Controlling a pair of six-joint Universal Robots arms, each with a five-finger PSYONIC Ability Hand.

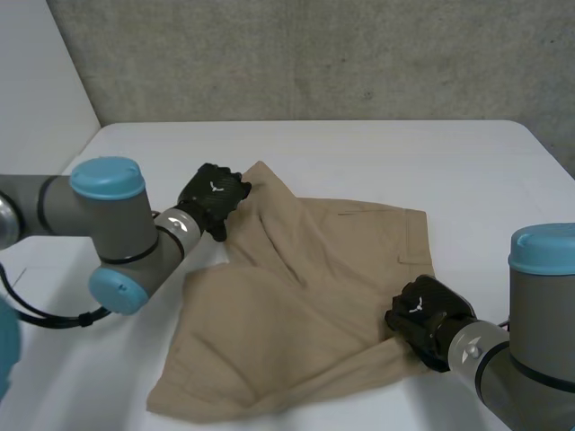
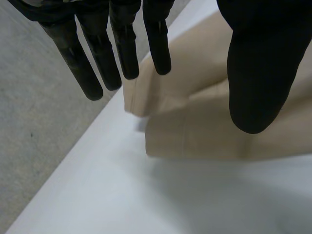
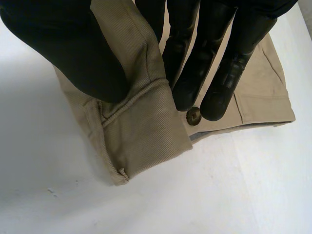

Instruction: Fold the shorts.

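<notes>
Tan shorts (image 1: 305, 296) lie on the white table (image 1: 467, 171), partly folded over themselves with creases. My left hand (image 1: 214, 199) hovers at their far left corner. In the left wrist view its fingers (image 2: 126, 48) are straight and spread from the thumb, and the corner of the shorts (image 2: 195, 117) lies loose beneath them. My right hand (image 1: 429, 319) is at the near right edge of the shorts. In the right wrist view its thumb (image 3: 73, 44) and fingers pinch a fold of the waistband (image 3: 141, 131), and a button (image 3: 193, 116) sits by the fingertips.
A grey concrete wall (image 1: 314, 54) rises behind the table's far edge. Bare white tabletop lies around the shorts, widest at the far right. The table's left edge runs close to my left arm (image 1: 108, 224).
</notes>
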